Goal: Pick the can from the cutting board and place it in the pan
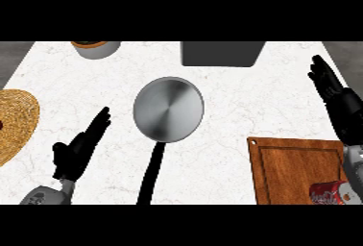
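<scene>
- I see one white marbled desk (234, 105) filling the frame.
- Lower right: one wooden cutting board (294, 163), with one red can (326, 193) at its near edge.
- Lower left: left robot hand (77, 153), released, fingers straight.
- Centre: one steel pan (169, 109), holding nothing.
- Right edge: right robot hand (337, 98), released.
- Top: one grey pot (98, 49), one dark box (221, 53).

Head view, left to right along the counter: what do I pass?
Woven straw mat at the left edge, black left hand, round silver pan with black handle, brown wooden cutting board, red can on the board's right end.
</scene>
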`<action>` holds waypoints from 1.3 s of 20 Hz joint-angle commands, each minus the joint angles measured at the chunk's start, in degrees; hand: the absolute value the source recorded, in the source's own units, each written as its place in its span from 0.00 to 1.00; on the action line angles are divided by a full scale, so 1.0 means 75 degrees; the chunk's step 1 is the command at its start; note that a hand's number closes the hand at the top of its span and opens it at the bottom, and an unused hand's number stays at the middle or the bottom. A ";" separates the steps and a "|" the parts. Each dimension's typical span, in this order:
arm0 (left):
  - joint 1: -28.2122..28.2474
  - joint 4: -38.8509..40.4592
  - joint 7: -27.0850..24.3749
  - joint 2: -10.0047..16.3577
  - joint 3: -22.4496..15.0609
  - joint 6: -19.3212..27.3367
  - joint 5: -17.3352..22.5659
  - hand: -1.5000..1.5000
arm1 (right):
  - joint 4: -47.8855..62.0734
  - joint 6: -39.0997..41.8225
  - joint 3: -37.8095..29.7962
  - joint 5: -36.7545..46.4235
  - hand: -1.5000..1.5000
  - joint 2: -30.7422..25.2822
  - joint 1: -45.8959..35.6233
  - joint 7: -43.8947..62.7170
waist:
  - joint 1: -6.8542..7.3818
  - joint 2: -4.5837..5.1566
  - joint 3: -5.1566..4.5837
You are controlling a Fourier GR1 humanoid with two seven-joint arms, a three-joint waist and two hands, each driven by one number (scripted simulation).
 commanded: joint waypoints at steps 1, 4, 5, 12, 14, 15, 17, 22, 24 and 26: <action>-0.0228 0.0018 0.0197 -0.0010 0.0326 0.0151 -0.0119 0.50 | -0.0657 0.0244 -0.0459 -0.0385 0.00 -0.0112 0.0485 0.0048 | -0.0070 0.0152 0.0173; 0.0263 -0.0198 0.0170 0.0512 0.0437 0.0852 -0.0686 0.50 | -0.0434 0.0824 -0.1318 -0.1845 0.00 0.0070 0.0656 -0.0331 | -0.0044 0.0125 0.0189; 0.0266 -0.0334 0.0395 0.0570 0.0409 0.1343 -0.0995 0.50 | -0.0642 0.1107 -0.1621 -0.2462 0.00 0.0055 0.0827 -0.0272 | -0.0128 0.0076 0.0204; 0.1236 -0.0782 0.0440 0.0726 0.0513 0.1476 -0.0910 0.50 | -0.0114 0.0763 -0.3150 -0.2026 0.00 -0.1292 0.3582 0.0634 | -0.0399 0.0042 0.0178; 0.1175 -0.1290 0.0902 0.1115 0.0696 0.1089 -0.0663 0.50 | -0.0201 0.1456 -0.3276 -0.1675 0.00 -0.1874 0.4160 0.0264 | -0.0225 0.0093 0.0177; 0.1082 -0.1294 0.1039 0.0817 0.0522 0.1482 -0.0885 0.50 | -0.0149 0.1710 -0.3186 -0.1322 0.00 -0.2082 0.4504 -0.0030 | -0.0283 0.0096 0.0179; 0.0840 -0.1075 0.1080 0.0807 0.0514 0.1424 -0.0959 0.50 | -0.0080 0.2181 -0.2981 -0.0681 0.00 -0.2595 0.4655 -0.0480 | -0.0257 0.0137 0.0178; 0.1191 -0.1671 0.1264 0.0782 0.0433 0.1520 -0.1136 0.50 | -0.0591 0.3476 -0.3498 -0.1038 0.00 -0.3592 0.4914 -0.0043 | -0.0086 0.0140 0.0169; 0.0988 -0.1771 0.1439 0.0824 0.0456 0.1310 -0.1070 0.50 | -0.0523 0.3952 -0.3369 -0.1149 0.00 -0.3926 0.4524 0.0254 | 0.0003 0.0163 0.0170; 0.0676 -0.1324 0.1405 0.0645 0.0449 0.1420 -0.1336 0.50 | -0.0605 0.4371 -0.3254 -0.1323 0.00 -0.3980 0.4272 0.0378 | 0.0000 0.0184 0.0169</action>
